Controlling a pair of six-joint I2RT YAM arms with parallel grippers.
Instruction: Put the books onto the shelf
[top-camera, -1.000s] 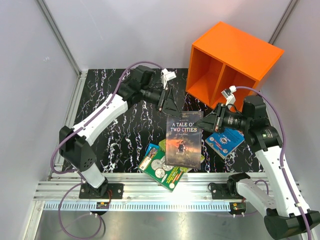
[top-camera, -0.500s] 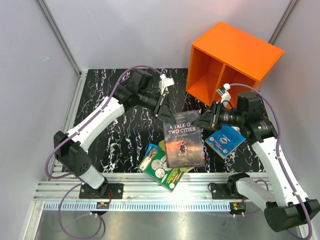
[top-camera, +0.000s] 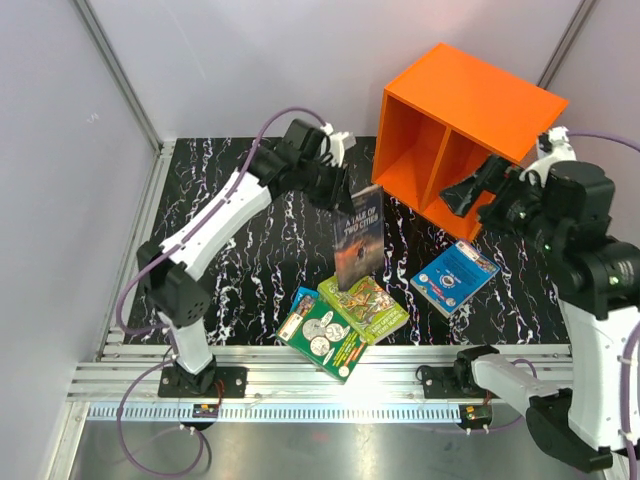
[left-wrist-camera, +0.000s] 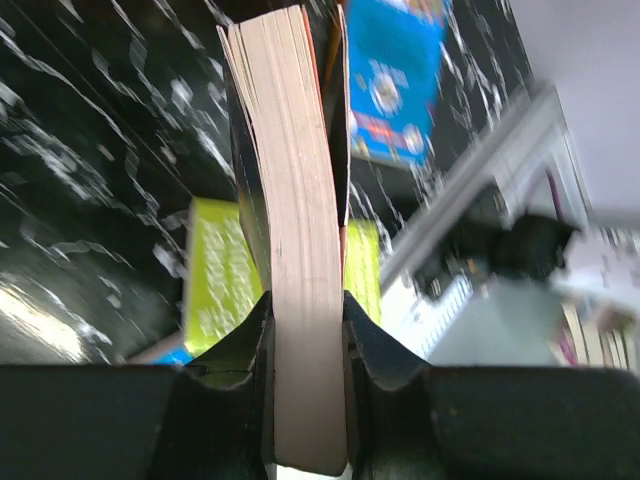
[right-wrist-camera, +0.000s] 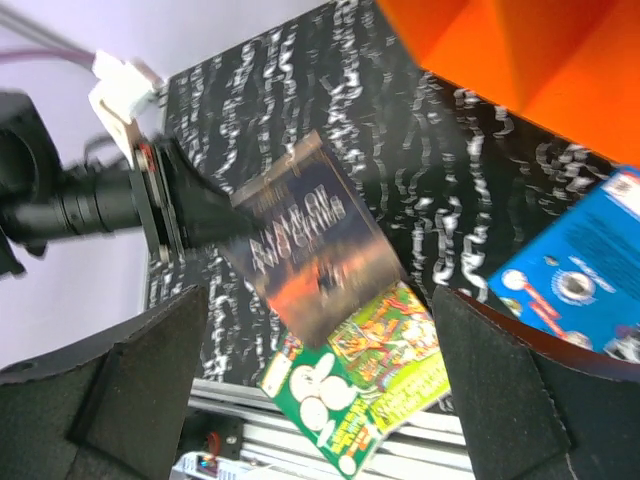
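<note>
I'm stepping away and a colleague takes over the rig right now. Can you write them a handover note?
Left claw: shut on the dark book, held upright in front of the shelf.
Right claw: open, empty, beside the shelf.
On the table, lying flat: blue emblem book, light-green book, green coin book, second blue book peeking out beneath.
Done: nothing shelved that I can see.
Left: all the books, dark book first.
</note>
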